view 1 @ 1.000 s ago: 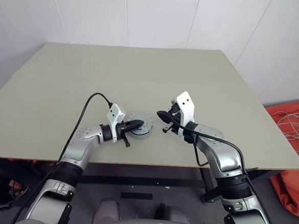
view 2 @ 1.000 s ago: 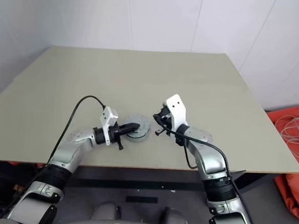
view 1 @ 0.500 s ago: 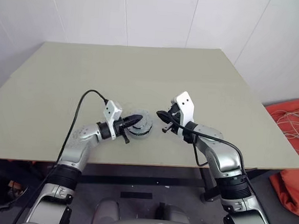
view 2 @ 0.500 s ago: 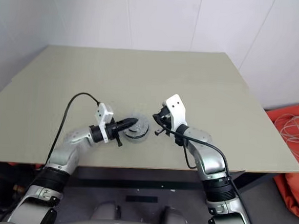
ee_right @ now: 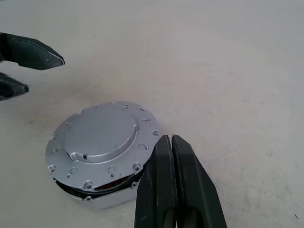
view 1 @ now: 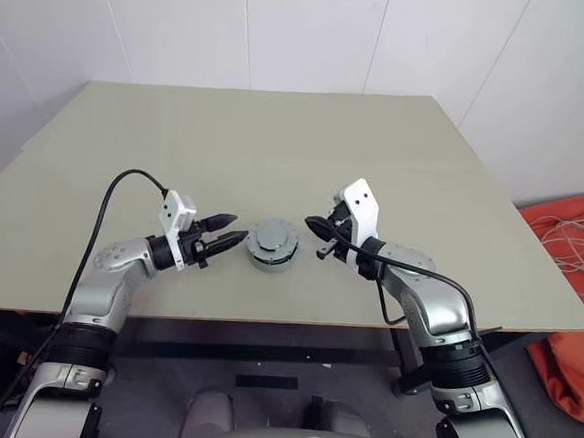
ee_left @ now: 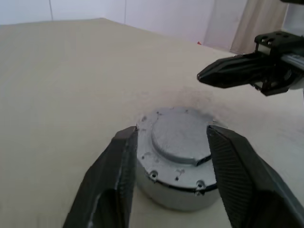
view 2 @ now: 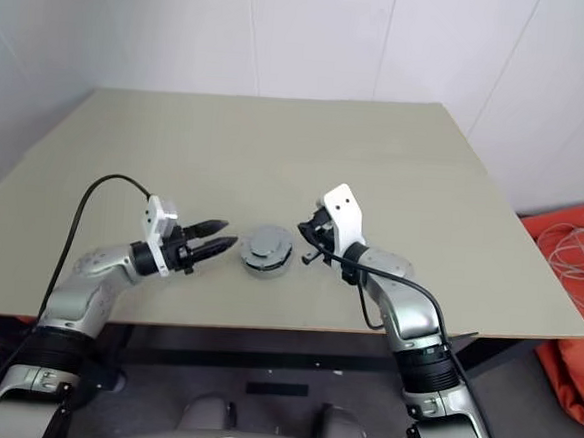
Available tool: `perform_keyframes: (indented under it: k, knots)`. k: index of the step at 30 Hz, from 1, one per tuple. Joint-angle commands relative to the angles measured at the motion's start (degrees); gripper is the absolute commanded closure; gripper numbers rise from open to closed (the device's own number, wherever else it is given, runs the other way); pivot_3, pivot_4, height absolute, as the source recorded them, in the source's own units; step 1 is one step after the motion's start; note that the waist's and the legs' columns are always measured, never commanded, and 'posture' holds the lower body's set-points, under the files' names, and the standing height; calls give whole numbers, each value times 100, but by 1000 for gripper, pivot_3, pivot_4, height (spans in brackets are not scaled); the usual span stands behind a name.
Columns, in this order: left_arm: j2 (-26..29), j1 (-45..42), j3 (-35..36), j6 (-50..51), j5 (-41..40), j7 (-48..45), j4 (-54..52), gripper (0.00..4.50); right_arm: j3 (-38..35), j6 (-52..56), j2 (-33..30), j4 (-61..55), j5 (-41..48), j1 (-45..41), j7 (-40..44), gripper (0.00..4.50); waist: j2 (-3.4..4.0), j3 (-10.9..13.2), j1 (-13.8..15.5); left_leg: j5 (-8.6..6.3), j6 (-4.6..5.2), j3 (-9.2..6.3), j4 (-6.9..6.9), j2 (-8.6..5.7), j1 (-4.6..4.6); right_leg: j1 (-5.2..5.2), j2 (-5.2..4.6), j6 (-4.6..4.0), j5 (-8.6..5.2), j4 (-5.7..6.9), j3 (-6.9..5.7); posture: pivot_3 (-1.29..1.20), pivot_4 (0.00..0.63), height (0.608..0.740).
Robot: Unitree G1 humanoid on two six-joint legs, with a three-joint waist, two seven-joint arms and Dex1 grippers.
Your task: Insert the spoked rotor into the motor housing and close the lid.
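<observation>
A round silver-grey lid point(ee_right: 102, 142) lies on top of the motor housing point(ee_right: 99, 202), whose silver wall and a dark seam show beneath it, near the table's front middle point(view 1: 272, 246). The spoked rotor is hidden. My left gripper point(view 1: 239, 227) hovers just left of the stack, open, and its fingers point(ee_left: 114, 180) point at the lid without touching it. My right gripper point(view 1: 310, 221) stays shut and empty just right of the stack, with its tips point(ee_right: 168, 138) close to the lid's rim.
The beige table point(view 1: 278, 128) stretches wide behind and to both sides of the stack. Its front edge runs just below both arms. An orange cloth with white cables point(view 1: 573, 289) lies on the floor to the right.
My left gripper has pulled away to the left, off the lid, and its jaws have opened. The lid stays on the housing. The right arm has not moved.
</observation>
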Motion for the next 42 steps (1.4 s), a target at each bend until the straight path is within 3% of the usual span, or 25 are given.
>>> perform_keyframes:
  k: [1,3,11,17,21,25,29,33,39,42]
  knots:
    - [135,-372,30,-561,118,-493,507,544,-29,-78,3,-141,14,-105,6,4500,0,0,-3,0,0,0,-2,0,-1,0,0,0,0,0,0,0,0,740]
    - [119,-526,8,-763,175,-654,752,39,-25,-67,4,-164,11,-88,-5,4500,0,0,1,0,-1,0,-2,0,1,0,0,0,0,0,0,0,0,740]
    - [-194,-931,-199,-2146,580,-1084,1498,39,-30,-19,6,-242,13,-34,-58,4500,0,0,6,1,-1,1,-3,-1,-3,2,-1,-25,14,0,0,0,0,740]
    - [-268,-1210,-417,-1934,463,-1781,1834,39,-43,19,9,-301,26,-19,-85,4500,-1,0,13,1,-2,2,-4,0,-2,1,-2,-16,9,1,0,0,0,740]
    - [-498,-1233,-33,-1383,123,-1122,1535,39,-43,16,-28,-341,104,-20,52,4500,-1,1,13,1,-2,2,-4,-1,-2,1,-3,-27,15,2,0,0,0,740]
    - [-627,-618,149,-1214,113,-395,674,39,14,-3,23,-281,95,-112,109,4500,-2,1,-20,1,-2,2,-5,1,-5,-1,-2,-39,18,2,0,0,0,740]
    - [-807,375,222,-1077,101,354,-500,0,144,-53,122,-125,176,-299,393,3624,-2,2,-28,-3,4,4,-10,3,-8,-6,-1,-53,9,2,-1,0,0,740]
    - [-881,1367,126,-922,94,775,-1526,0,334,-168,245,206,122,-545,650,2284,-4,4,-24,-6,9,5,-11,6,-9,-8,0,-47,5,1,-3,0,0,740]
    - [-785,2038,88,-654,-35,1013,-2316,0,647,-421,264,720,23,-829,1166,202,-9,8,-14,-15,24,5,-10,7,1,2,0,-12,-14,3,-3,0,0,740]
    - [-693,2104,77,-560,-77,1024,-2463,0,776,-548,240,1020,-14,-976,1449,53,-9,8,-21,-14,23,5,-9,8,5,2,1,-12,-14,4,-3,0,0,740]
